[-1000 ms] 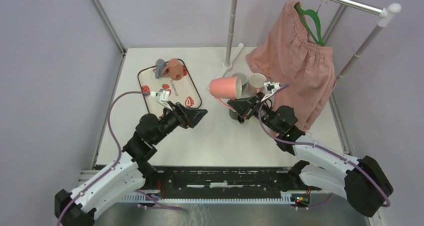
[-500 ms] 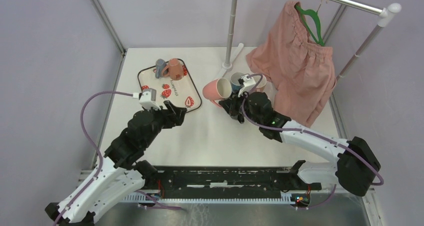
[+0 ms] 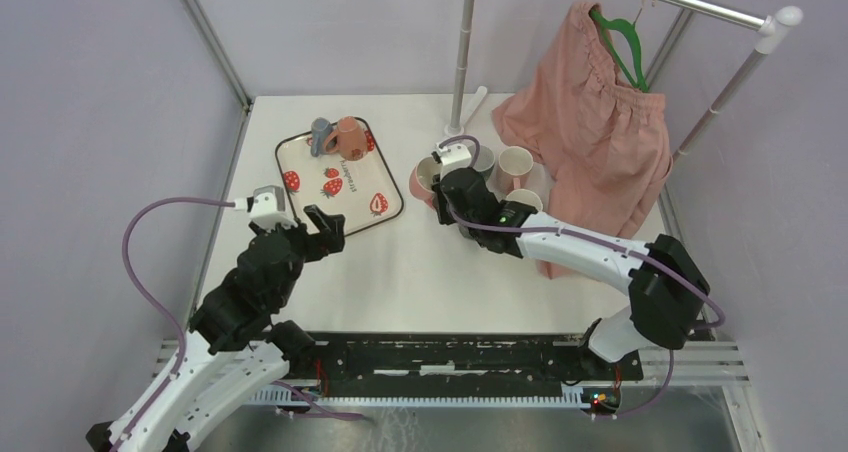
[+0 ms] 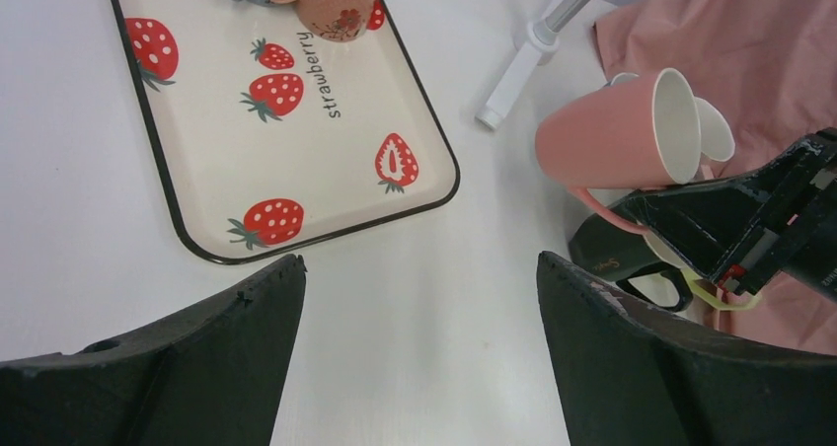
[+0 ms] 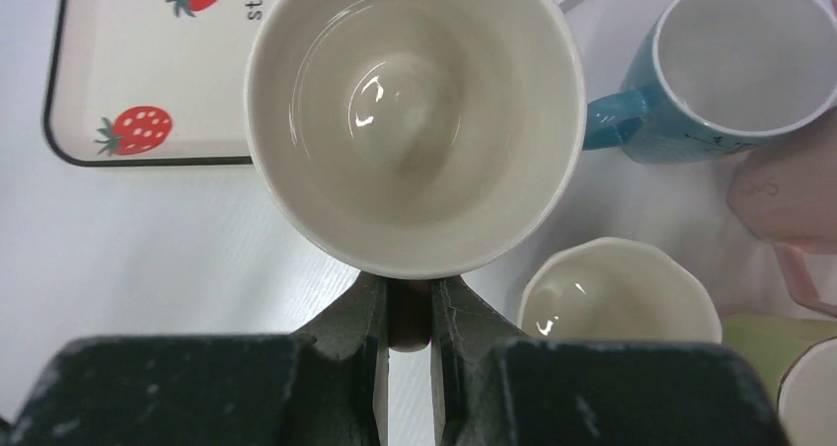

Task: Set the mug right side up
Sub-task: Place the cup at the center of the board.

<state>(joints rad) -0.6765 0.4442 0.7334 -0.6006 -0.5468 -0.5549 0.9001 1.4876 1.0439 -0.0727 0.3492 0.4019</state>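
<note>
Mug, pink (image 5: 415, 120), white inside. It is hanging just beyond the tips of the right fingers (image 5: 360, 333), which are pinching its handle between them. Its mouth is pointing back along those fingers; seen from the left wrist, it is lying about sideways, apparently lifted off the counter (image 3: 440, 272).

Left fingers (image 4: 197, 367): spread wide, gripping nothing, hovering with the strawberry tray (image 4: 197, 160) ahead of them.

Neighbours: a blue mug (image 5: 730, 71) and a cream cup (image 5: 617, 303) are crowding the right side of the right fingers.

Step judged in hand: the wrist is rolling the mug mouth-up. The pinch needs to be firm, since the body is hanging off a thin handle and could swing. Bare counter to the left of the fingers looks the safest landing. The base should be sitting flat before the fingers part.
</note>
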